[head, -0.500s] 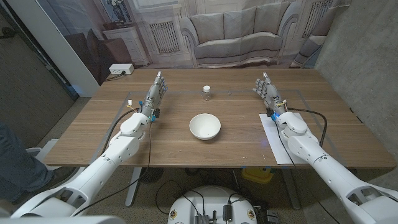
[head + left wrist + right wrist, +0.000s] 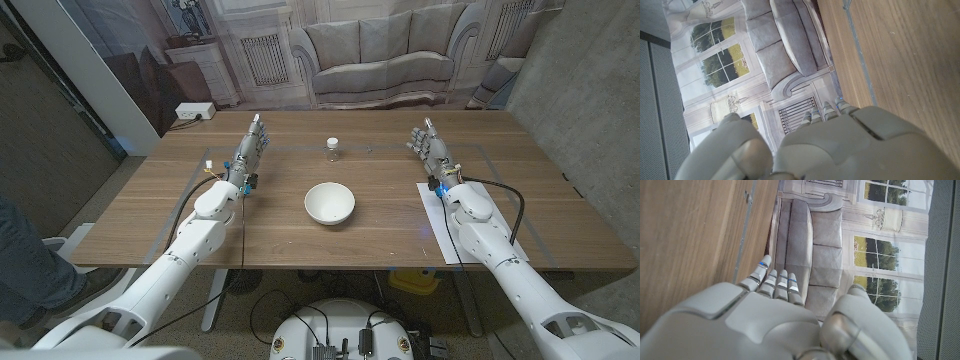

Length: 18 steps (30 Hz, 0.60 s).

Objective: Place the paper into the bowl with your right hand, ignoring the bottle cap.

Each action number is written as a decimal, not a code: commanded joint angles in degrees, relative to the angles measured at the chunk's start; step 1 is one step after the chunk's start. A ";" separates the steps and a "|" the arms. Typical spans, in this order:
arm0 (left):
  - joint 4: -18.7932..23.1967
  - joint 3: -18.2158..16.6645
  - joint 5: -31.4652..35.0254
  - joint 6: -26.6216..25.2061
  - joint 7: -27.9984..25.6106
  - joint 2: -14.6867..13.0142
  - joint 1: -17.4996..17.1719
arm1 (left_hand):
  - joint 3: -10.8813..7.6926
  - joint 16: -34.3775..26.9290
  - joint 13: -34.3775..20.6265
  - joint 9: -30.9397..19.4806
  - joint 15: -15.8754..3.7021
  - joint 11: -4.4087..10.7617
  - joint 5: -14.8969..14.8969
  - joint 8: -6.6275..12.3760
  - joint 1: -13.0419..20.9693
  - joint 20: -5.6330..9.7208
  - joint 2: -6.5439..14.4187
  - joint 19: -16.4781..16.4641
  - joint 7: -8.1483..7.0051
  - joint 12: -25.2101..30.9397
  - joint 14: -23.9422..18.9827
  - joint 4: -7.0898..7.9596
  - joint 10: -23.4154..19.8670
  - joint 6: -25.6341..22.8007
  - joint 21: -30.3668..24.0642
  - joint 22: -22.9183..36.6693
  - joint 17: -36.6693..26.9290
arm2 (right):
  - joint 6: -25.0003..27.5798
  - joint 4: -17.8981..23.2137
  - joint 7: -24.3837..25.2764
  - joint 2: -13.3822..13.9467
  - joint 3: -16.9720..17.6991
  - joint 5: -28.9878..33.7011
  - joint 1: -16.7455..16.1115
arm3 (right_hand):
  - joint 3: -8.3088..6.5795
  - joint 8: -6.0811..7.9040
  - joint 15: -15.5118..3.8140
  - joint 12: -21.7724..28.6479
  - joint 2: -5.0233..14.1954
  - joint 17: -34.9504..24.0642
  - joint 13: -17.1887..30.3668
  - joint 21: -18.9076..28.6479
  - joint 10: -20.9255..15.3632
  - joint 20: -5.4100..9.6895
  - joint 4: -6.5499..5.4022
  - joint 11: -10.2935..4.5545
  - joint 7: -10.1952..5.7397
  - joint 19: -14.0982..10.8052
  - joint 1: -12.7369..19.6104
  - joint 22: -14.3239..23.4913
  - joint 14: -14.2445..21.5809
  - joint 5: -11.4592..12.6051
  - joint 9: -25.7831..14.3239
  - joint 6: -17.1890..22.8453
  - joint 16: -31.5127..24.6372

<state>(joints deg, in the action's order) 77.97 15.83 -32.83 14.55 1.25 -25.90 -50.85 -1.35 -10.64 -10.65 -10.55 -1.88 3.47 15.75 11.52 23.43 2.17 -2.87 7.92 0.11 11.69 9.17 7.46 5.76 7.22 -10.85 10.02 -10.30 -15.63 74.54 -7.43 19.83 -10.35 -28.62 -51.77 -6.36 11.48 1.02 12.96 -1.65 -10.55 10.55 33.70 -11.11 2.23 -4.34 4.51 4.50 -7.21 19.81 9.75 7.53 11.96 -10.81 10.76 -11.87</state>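
White paper lies on the wooden surface at the lower right of the head view, a sheet running from beside the right wrist down toward the near edge, with the right forearm lying across much of it. The white bowl sits at the centre of the frame, well apart from the sheet, and nothing shows inside it. By these signs the task looks unstarted: the paper is not lifted, not gripped, and the whole carry to the bowl is left to do.

Right hand stands in the upper right of the frame, beyond the sheet's far end, fingers straight and close together, holding nothing; the right wrist view shows the same extended fingers over bare wood. Left hand stands likewise at the upper left, fingers stretched out and empty.

A small bottle cap sits just above the bowl toward the far edge; it is not a cap alone but the top of a tiny clear jar.

How far the sheet reaches under the arm cannot be made out, nor whether its near end overhangs the edge. Whether it is one sheet or several is unclear too.
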 commanded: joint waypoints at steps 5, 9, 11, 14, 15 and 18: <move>3.33 -2.56 3.14 -2.53 0.28 1.24 -1.94 | -0.17 -0.39 -0.18 -0.16 -0.26 0.24 0.51 0.42 0.64 3.62 0.61 -0.38 0.00 0.37 -0.90 -0.19 -0.71 -0.93 -0.48 0.25 -0.08 | 0.50 4.22 -2.81 -2.84 5.66 3.83 -3.42 | -0.34 0.30 -0.17 0.41 0.30 -0.25 0.19 -0.40 -1.12 1.84 0.35 0.10 -0.06 -0.74 0.19 0.12 0.95 0.25 -0.12 0.99 -0.28; 4.12 -2.78 3.50 -2.66 -0.10 1.31 -2.45 | -0.18 -0.38 -0.17 -0.15 -0.24 0.30 0.58 0.45 0.78 3.51 0.73 -0.43 -0.03 0.44 -1.01 -0.27 -0.97 -1.14 -0.51 0.24 -0.07 | 0.39 5.59 -2.81 -2.68 6.40 3.89 -4.39 | -0.33 0.33 -0.14 0.41 0.33 -0.25 0.20 -0.51 -1.22 1.80 0.38 -0.03 -0.09 -0.85 0.21 0.13 1.13 0.25 -0.12 1.13 -0.30; 4.45 -2.86 3.61 -2.65 -0.28 1.36 -2.69 | -0.18 -0.37 -0.17 -0.15 -0.25 0.29 0.60 0.44 0.84 3.49 0.78 -0.48 -0.03 0.45 -1.03 -0.30 -1.01 -1.17 -0.53 0.24 -0.07 | 0.20 5.99 -3.02 -2.61 6.74 3.75 -4.80 | -0.33 0.31 -0.15 0.42 0.36 -0.25 0.20 -0.56 -1.28 1.80 0.40 -0.06 -0.08 -0.89 0.23 0.14 1.24 0.25 -0.12 1.13 -0.31; 4.92 -2.95 3.72 -2.61 -0.52 1.41 -3.03 | -0.19 -0.40 -0.16 -0.15 -0.22 0.26 0.65 0.47 0.94 3.45 0.86 -0.51 -0.14 0.47 -1.19 -0.35 -1.12 -1.33 -0.54 0.24 -0.07 | -0.17 6.40 -3.28 -2.48 7.13 3.66 -5.33 | -0.33 0.31 -0.19 0.44 0.38 -0.24 0.21 -0.62 -1.36 1.78 0.43 -0.07 -0.18 -0.96 0.26 0.14 1.28 0.25 -0.12 1.17 -0.30; 5.07 -2.97 3.70 -2.64 -0.52 1.39 -3.13 | -0.19 -0.40 -0.16 -0.15 -0.26 0.20 0.66 0.49 0.97 3.45 0.89 -0.52 -0.14 0.49 -1.23 -0.37 -1.18 -1.41 -0.55 0.24 -0.07 | -0.32 6.52 -3.32 -2.44 7.24 3.67 -5.50 | -0.33 0.30 -0.25 0.46 0.39 -0.24 0.21 -0.66 -1.43 1.79 0.44 -0.17 -0.18 -0.98 0.28 0.14 1.29 0.25 -0.12 1.17 -0.29; 5.45 -3.04 3.26 -3.01 0.03 1.19 -3.34 | -0.19 -0.40 -0.16 -0.15 -0.22 0.13 0.70 0.51 1.06 3.41 0.96 -0.63 -0.11 0.49 -1.31 -0.42 -1.24 -1.55 -0.59 0.24 -0.07 | -0.66 6.91 -3.49 -2.20 7.49 3.75 -6.00 | -0.33 0.29 -0.28 0.44 0.40 -0.23 0.21 -0.71 -1.42 1.79 0.49 -0.16 -0.20 -1.05 0.33 0.15 1.32 0.26 -0.11 1.20 -0.27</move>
<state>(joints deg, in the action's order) 81.67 13.40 -29.76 12.22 1.26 -24.75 -53.11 -1.59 -10.64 -10.66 -10.55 -1.95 3.67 16.19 11.51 24.19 1.95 -2.10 7.71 0.00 11.69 8.02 7.21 4.74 6.07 -10.85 10.01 -10.29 -15.28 79.43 -10.09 17.39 -4.51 -25.33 -55.86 -6.59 11.48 0.70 12.95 -1.41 -10.54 10.53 33.03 -11.86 2.24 -4.11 4.29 4.40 -7.83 20.03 9.75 8.46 11.96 -10.80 11.48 -11.86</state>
